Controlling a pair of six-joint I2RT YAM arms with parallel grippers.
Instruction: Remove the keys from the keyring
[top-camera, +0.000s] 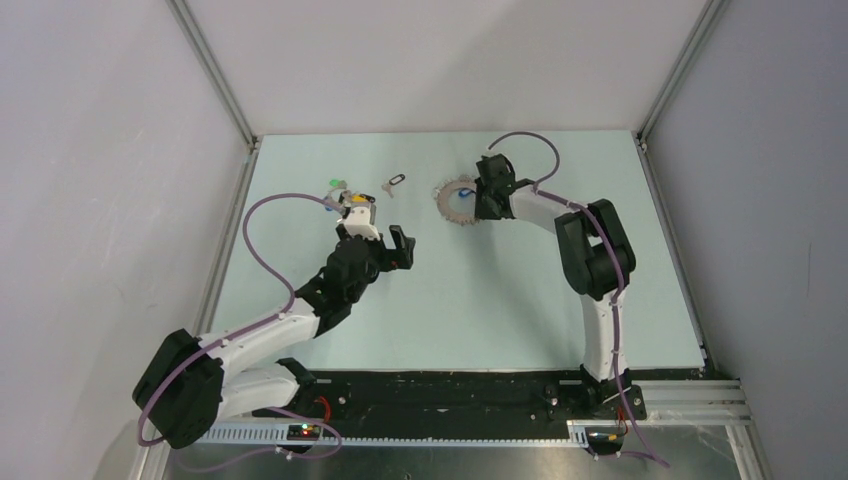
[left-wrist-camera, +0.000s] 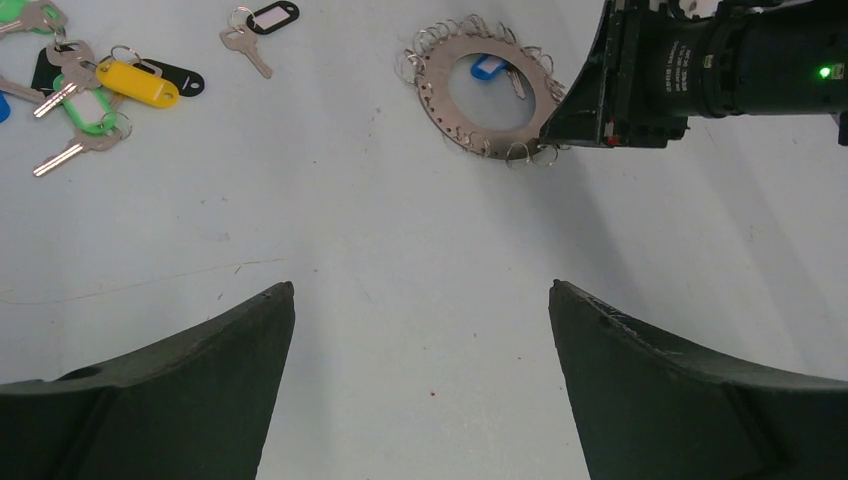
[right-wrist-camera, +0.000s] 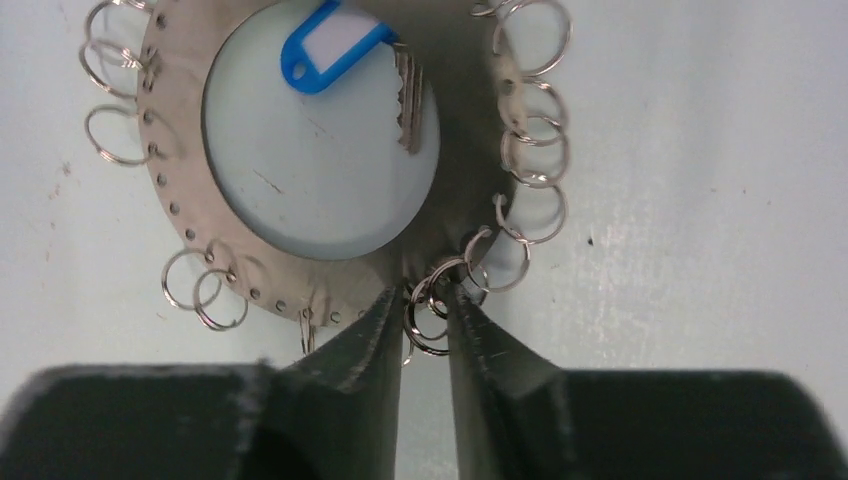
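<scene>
The right gripper (right-wrist-camera: 425, 297) holds its fingers nearly together about a split ring (right-wrist-camera: 428, 320) on the keyring (right-wrist-camera: 185, 215), likely to work it free (pinched? I cannot tell), the left gripper (left-wrist-camera: 421, 286) hanging wide open.

- The counter (top-camera: 450, 310) is taken in from high above and behind the arm bases (top-camera: 610, 395) (seen along the bottom edge).
- From the left wrist it is viewed low and forward past the left end effector (left-wrist-camera: 421, 288), with the keyring (left-wrist-camera: 435, 90) and right end effector (left-wrist-camera: 550, 138) farther ahead.
- From the right wrist the keyring is looked down on at close range; it is shared by all views.
</scene>
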